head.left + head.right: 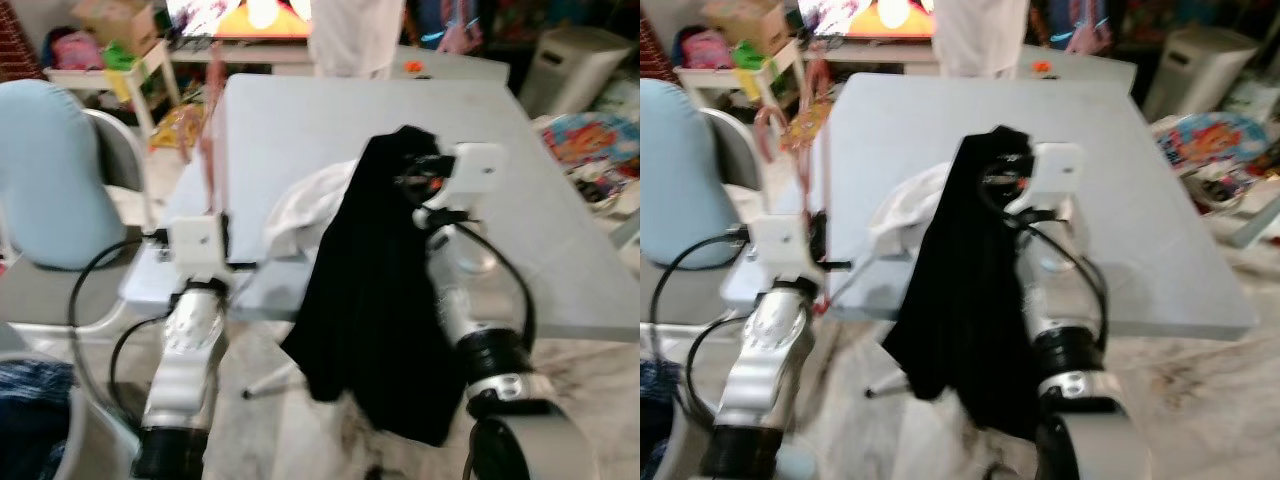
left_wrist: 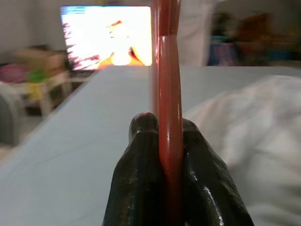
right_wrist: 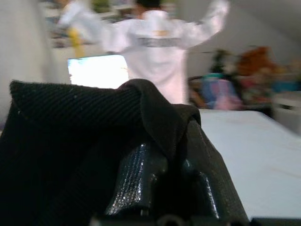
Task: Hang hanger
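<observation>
Your left gripper (image 2: 170, 155) pinches the red hanger (image 2: 168, 94) upright at the table (image 1: 300, 130) edge, right gripper (image 3: 162, 176) clamps the black garment (image 1: 375, 290) — mostly dangling, it could slip free

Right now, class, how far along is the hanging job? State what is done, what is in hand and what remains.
Done: both items are picked up. In hand: the left tool is shut on the red hanger, held upright over the grey table; the right tool grips the black garment, which drapes off the table edge. Left: the garment is not yet on the hanger, and nothing is hung. A white cloth lies on the table.
</observation>
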Controlling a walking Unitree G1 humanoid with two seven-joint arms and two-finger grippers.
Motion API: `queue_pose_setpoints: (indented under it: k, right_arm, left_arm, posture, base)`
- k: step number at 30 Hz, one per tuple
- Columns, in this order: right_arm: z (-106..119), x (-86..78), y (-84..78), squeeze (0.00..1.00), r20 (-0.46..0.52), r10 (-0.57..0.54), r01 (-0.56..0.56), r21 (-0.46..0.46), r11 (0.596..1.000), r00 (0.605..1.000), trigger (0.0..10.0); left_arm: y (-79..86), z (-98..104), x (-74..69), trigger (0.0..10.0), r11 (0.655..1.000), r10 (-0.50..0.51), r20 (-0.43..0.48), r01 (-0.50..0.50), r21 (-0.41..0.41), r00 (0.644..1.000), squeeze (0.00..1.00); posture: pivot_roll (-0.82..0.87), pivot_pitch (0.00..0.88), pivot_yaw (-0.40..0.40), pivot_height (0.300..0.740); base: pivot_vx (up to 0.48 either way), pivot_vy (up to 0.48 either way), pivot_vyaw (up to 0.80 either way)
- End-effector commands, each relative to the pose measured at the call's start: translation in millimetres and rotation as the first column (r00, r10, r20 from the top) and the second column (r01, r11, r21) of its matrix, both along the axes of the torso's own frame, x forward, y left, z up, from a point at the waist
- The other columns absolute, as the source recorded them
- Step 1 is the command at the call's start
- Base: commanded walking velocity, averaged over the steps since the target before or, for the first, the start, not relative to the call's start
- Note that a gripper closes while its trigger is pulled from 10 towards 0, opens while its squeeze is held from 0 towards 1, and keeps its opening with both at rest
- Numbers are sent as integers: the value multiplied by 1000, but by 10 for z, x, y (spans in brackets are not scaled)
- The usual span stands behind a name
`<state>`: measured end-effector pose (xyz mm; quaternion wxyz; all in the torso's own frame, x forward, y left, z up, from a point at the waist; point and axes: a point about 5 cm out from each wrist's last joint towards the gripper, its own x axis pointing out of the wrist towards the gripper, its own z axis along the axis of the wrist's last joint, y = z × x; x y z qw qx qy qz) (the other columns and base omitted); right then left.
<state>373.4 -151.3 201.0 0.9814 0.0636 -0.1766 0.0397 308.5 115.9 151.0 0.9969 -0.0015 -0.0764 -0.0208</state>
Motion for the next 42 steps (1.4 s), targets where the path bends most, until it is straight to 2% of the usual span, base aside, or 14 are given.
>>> queue_pose_setpoints:
  k: [1,6,10,20,23,26,29,34,42]
  right_arm:
    - [148,33,127,0,47,37,-38,14,999,998,0]
    - [302,109,130,0,74,61,-61,-13,998,995,0]
    - [342,129,99,0,78,63,-62,-23,998,995,0]
    - [229,92,94,0,61,59,-58,-15,998,996,0]
    - [217,94,75,0,55,54,-53,-14,999,997,0]
    - [232,111,49,0,52,51,-50,-22,999,997,0]
    - [200,108,19,0,44,46,-44,-27,999,998,0]
    - [163,89,-3,0,41,28,-28,-15,1000,999,0]
    - [143,84,21,0,38,34,-33,-18,999,999,0]
  left_arm:
    - [124,-25,-33,10000,999,40,0,-40,29,999,0]
    - [125,-54,-60,10000,999,46,-6,-46,23,999,0]
    - [117,-65,-68,10000,998,54,-7,-54,18,999,0]
    - [98,-52,-35,10000,999,40,-2,-40,-14,999,0]
    - [90,-46,-18,10000,999,33,-5,-33,2,999,0]
    - [146,-37,-11,10000,998,54,-6,-54,-8,999,0]
    - [194,-110,-32,10000,997,74,-34,-74,3,997,0]
    - [157,-87,-37,10000,998,62,-19,-62,-24,998,0]
    - [127,-121,-35,10000,998,57,-35,-58,-13,998,0]
  posture:
    - [66,54,-21,740]
    - [67,52,-30,740]
    - [64,46,-39,740]
    - [44,40,-31,740]
    - [45,61,-38,740]
    - [49,56,-40,740]
    - [49,66,-36,740]
    - [49,56,-33,740]
    - [40,59,-31,740]
  base:
    - [0,0,0]
    - [0,0,0]
    - [0,0,0]
    - [0,0,0]
    - [0,0,0]
    - [0,0,0]
    - [0,0,0]
    - [100,0,0]
    - [0,0,0]
